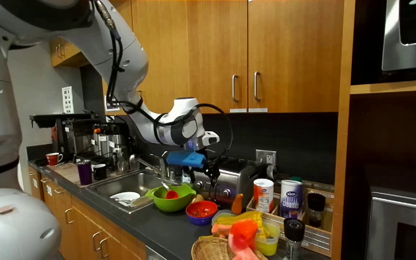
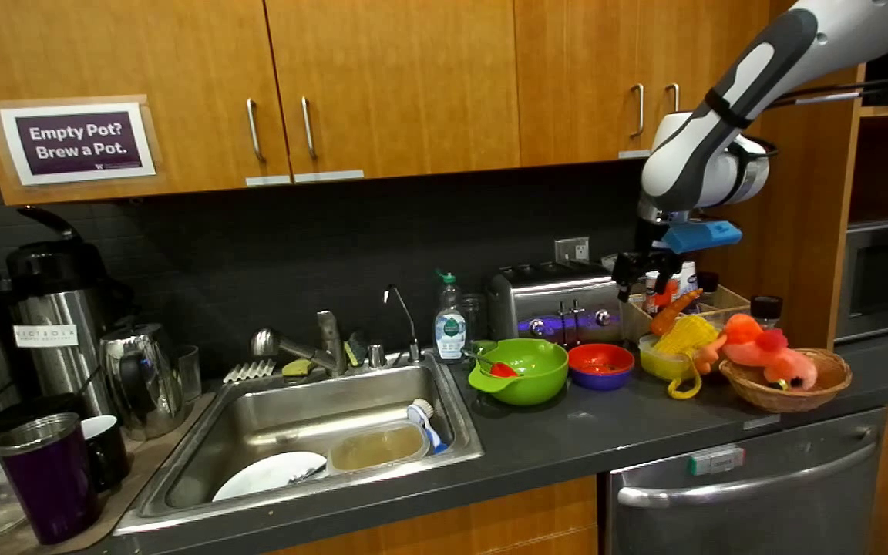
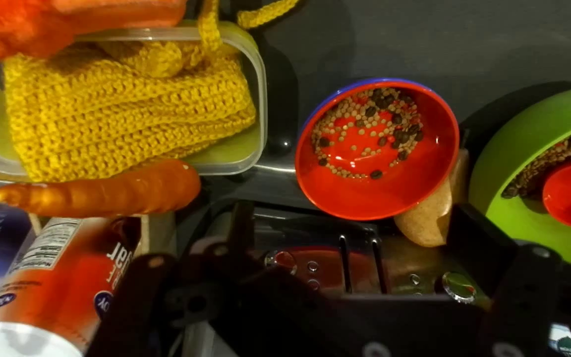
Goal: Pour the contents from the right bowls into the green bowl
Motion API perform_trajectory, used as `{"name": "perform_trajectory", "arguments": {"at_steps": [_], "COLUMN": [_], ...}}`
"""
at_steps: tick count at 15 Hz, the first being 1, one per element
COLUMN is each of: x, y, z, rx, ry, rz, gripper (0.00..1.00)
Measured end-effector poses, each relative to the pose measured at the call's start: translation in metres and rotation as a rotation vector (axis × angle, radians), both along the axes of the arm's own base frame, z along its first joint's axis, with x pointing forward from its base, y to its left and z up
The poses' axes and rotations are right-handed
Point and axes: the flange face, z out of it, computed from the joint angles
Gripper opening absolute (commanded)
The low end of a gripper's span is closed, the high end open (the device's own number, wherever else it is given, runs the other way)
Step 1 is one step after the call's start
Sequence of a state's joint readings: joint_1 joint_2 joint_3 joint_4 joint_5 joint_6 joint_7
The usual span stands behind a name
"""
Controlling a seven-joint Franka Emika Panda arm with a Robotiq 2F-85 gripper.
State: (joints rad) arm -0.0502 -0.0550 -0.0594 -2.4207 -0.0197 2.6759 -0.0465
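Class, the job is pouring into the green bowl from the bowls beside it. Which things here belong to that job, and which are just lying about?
Belong to the job:
green bowl
red bowl with its grainy bits
blue bowl beneath it
open gripper

Just lying about:
wicker basket
orange carrot
toaster
soap bottle
purple tumbler

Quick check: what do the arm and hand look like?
The arm is smooth and rounded, white to pale grey with dark panels, wearing black straps and black cables. A blue boxy piece is mounted near the hand, which is black with angular fingers.
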Motion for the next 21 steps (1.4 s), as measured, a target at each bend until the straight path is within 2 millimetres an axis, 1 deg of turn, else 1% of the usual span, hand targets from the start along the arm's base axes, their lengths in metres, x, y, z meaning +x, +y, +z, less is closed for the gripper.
{"name": "perform_trajectory", "arguments": {"at_steps": [4,15,18,21], "x": [0.015,0.016,0.020,0.029], "y": [-0.001,-0.002,-0.007,-0.011], "z": [-0.001,-0.005,-0.013,-0.031], "rx": [-0.007,-0.007,-0.012,-0.011], "ry": [-0.001,0.001,-0.028,-0.052], "rz": [0.014,0.012,0.005,-0.008], "gripper": [1.00,1.00,1.00,1.00]}}
